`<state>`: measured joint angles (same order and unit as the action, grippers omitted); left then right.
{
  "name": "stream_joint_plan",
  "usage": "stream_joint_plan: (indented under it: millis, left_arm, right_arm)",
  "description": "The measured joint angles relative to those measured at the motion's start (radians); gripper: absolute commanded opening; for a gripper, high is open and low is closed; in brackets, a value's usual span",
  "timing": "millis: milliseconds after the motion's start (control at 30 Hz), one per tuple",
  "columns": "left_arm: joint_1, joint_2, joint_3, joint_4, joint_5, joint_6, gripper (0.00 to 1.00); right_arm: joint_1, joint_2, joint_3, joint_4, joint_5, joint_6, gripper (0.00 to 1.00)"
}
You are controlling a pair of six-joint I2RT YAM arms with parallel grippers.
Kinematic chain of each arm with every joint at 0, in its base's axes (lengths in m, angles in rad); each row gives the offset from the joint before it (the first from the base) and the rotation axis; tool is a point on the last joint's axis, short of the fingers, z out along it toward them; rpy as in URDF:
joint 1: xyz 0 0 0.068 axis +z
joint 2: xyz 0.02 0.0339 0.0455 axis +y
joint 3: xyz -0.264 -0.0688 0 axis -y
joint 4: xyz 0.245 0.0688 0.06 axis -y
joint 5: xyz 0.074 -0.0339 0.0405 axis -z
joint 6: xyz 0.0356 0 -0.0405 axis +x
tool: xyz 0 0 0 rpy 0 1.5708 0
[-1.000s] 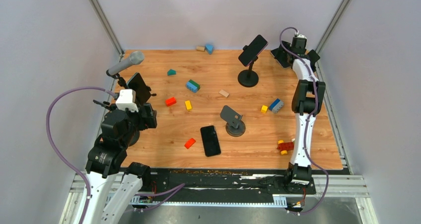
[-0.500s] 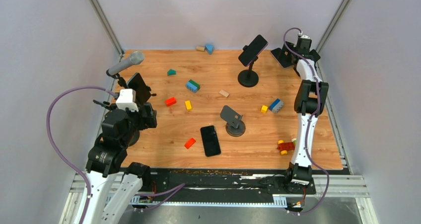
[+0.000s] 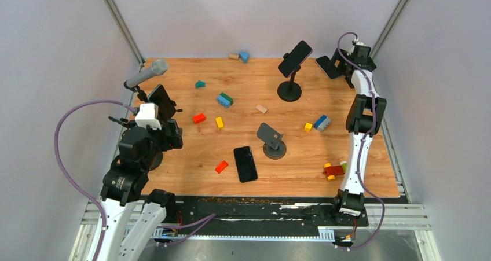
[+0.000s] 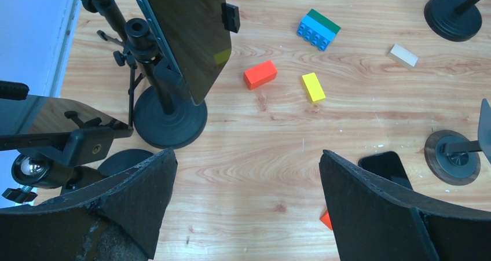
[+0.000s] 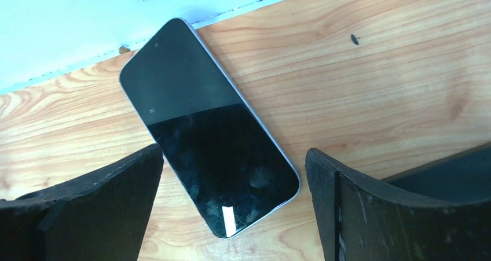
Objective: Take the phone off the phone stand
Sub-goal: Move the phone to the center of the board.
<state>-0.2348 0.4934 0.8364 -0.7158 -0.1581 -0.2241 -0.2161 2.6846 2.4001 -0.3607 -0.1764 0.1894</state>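
A black phone [image 3: 295, 58] is clamped tilted on a black stand [image 3: 289, 91] at the back centre. A second phone [image 3: 162, 101] sits on a stand at the left, also in the left wrist view [image 4: 185, 35]. My right gripper [image 3: 344, 70] is open at the back right corner, hovering over a phone [image 5: 208, 133] that lies flat on the wood, partly between the fingers; my right gripper [image 5: 234, 214] holds nothing. My left gripper [image 4: 246, 214] is open and empty above bare wood, near the left stand's base [image 4: 169, 122].
An empty stand [image 3: 272, 142] and another flat phone [image 3: 245, 164] are near the front centre. A grey microphone [image 3: 147, 74] stands at the left. Coloured blocks are scattered about: red [image 3: 198, 118], yellow [image 3: 219, 122], blue-green [image 3: 224, 99]. Grey walls enclose the table.
My right arm has shifted a little to the right and back at the far right corner, above the flat phone. The left arm has not moved.
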Motion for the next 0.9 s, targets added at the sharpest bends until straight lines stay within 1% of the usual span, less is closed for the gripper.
stream_joint_plan:
  millis: [100, 267, 500, 633, 900]
  left_arm:
    - [0.0, 0.0, 0.0, 0.002, 0.0, 0.003, 1.0]
    - [0.0, 0.0, 0.0, 0.002, 0.0, 0.003, 1.0]
    - [0.0, 0.0, 0.0, 0.002, 0.002, 0.003, 1.0]
    - [0.0, 0.0, 0.0, 0.002, 0.003, 0.003, 1.0]
    - [0.0, 0.0, 0.0, 0.002, 0.003, 0.003, 1.0]
  right_arm:
    - [-0.008, 0.003, 0.002, 0.001, -0.067, 0.003, 0.94]
    - [-0.01, 0.003, 0.002, 0.0, -0.132, 0.001, 0.94]
    - [0.01, 0.003, -0.006, 0.003, -0.154, -0.034, 0.93]
    - [0.034, 0.002, -0.006, 0.0, -0.117, -0.058, 0.94]
    - [0.106, -0.006, -0.013, -0.021, 0.053, -0.123, 0.94]
